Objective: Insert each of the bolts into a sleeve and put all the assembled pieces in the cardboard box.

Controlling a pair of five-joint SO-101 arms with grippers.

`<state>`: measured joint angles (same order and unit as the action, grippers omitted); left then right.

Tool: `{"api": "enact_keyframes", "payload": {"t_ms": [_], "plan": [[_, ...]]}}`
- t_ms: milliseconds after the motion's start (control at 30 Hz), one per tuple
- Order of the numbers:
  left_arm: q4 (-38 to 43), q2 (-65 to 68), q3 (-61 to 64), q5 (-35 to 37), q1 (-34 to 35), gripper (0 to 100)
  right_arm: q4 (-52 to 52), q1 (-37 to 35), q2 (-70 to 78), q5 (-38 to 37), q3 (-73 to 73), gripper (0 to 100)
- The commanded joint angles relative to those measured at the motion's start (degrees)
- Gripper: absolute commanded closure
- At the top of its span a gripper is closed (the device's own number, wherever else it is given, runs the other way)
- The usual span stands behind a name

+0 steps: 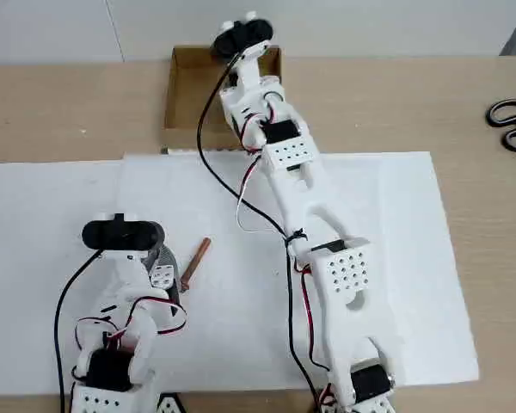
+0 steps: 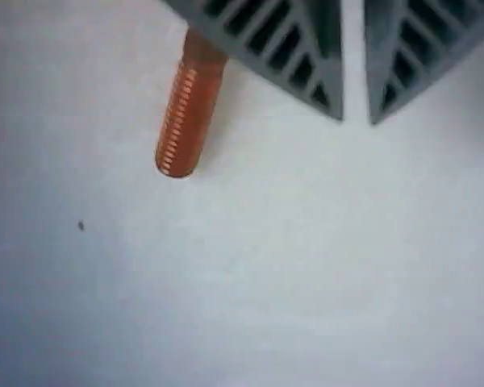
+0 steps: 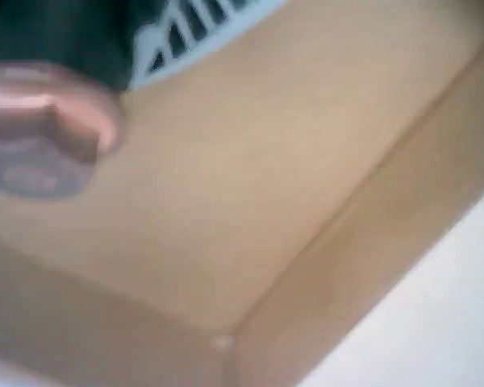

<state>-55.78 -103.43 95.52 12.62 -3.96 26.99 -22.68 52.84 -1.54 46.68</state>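
A copper bolt (image 1: pixel 195 263) lies loose on the white paper, its threaded shank (image 2: pixel 187 113) just beside my left gripper (image 2: pixel 356 113). The grey fingers (image 2: pixel 306 56) stand almost together with only a thin slit and nothing between them, low over the paper (image 1: pixel 166 262). My right gripper (image 1: pixel 238 70) is stretched out over the cardboard box (image 1: pixel 185 95) at the table's far side. In the right wrist view a copper bolt head (image 3: pixel 40 137) sticks out of a dark sleeve (image 3: pixel 56 32) at the gripper's finger (image 3: pixel 194 28), above the box floor (image 3: pixel 266 201).
The white paper sheet (image 1: pixel 60 198) covers most of the wooden table. Scissors (image 1: pixel 512 120) lie at the far right edge. A black cable (image 1: pixel 241 202) trails across the paper beside the right arm. Box walls (image 3: pixel 363 258) rise close around the right gripper.
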Motion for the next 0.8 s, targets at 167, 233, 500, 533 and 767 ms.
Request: {"api": "enact_keyframes", "payload": {"t_ms": [167,233,500,533,767], "plan": [[1.3,-0.5,-0.5,0.5,-0.1,99,3.6,-0.8,-1.6,-0.3,4.9,79.1],[1.3,-0.5,-0.5,0.5,0.0,99,3.6,-0.8,-1.9,-0.2,4.9,80.1],[-1.3,-0.5,-1.2,2.8,0.2,99,9.9,-0.7,-4.4,-0.2,7.4,85.3],[-2.2,-0.5,-1.5,3.2,0.2,99,13.6,-0.7,-6.1,-0.2,8.9,86.3],[-3.4,-0.5,-1.7,3.4,0.1,99,38.5,-0.6,-15.6,-0.2,12.6,88.3]]}}
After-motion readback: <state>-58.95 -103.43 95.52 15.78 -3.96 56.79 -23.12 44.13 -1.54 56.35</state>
